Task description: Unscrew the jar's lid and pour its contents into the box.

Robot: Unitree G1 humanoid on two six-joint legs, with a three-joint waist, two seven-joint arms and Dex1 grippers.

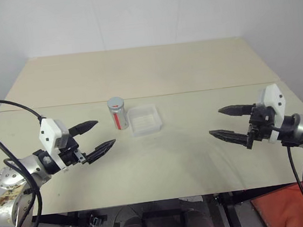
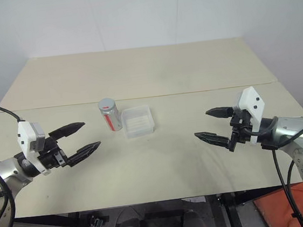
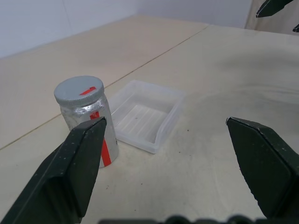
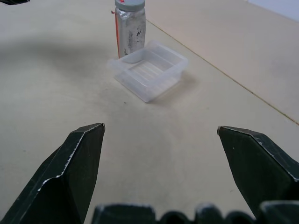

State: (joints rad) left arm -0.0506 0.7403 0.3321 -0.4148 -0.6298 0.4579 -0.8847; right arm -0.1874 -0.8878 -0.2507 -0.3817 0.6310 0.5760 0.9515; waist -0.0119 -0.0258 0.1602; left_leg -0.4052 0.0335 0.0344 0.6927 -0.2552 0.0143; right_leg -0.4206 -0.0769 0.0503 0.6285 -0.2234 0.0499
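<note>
The jar (image 1: 117, 113) stands upright at the centre of the counter (image 1: 136, 71), lid (image 1: 115, 102) on, touching or just beside the empty box (image 1: 144, 119) to its right. Left gripper (image 1: 100, 135) and right gripper (image 1: 221, 122) hover at the frame's sides, jaws spread, holding nothing. The jar's contents are hidden.

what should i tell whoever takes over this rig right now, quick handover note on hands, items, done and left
Left hand: open, empty, hovering over the table to the left of the jar.
Right hand: open, empty, hovering to the right of the box.
Small silvery-grey cylindrical jar with a red stripe: upright mid-table, its flat grey round lid still screwed on.
Shallow clear plastic square box: close beside the jar on its right, empty.
Done: nothing yet.
Left: grasp the jar, unscrew the lid, pour the contents into the box.
</note>
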